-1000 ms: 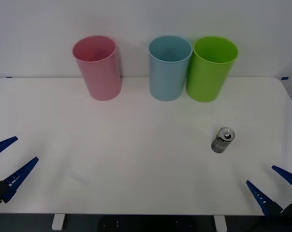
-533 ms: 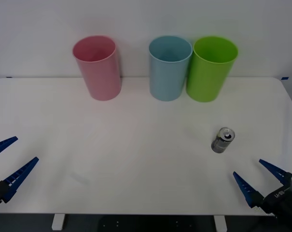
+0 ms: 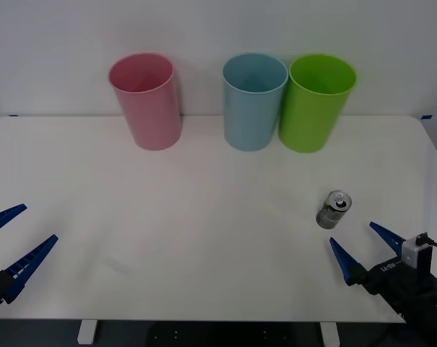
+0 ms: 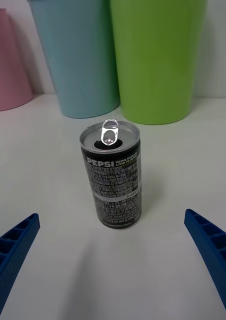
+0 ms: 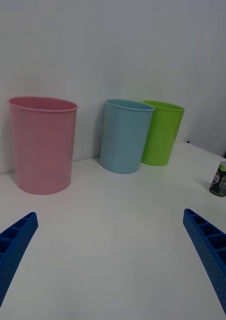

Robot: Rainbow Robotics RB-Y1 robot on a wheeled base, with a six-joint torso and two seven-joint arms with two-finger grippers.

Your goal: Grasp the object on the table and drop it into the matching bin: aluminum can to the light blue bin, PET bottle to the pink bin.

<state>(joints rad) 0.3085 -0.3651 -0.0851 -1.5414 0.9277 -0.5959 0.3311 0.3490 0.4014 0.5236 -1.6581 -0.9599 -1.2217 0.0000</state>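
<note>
My right pincer (image 3: 362, 248) sits spread just short of the upright aluminum can (image 3: 334, 210); I could tip it by clipping it with one finger.

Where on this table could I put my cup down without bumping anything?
The table is bare across its middle and left, between the pink bin and the left gripper. It is crowded at the back right, where the light blue bin meets a green bin, and around the can by the right gripper.
</note>
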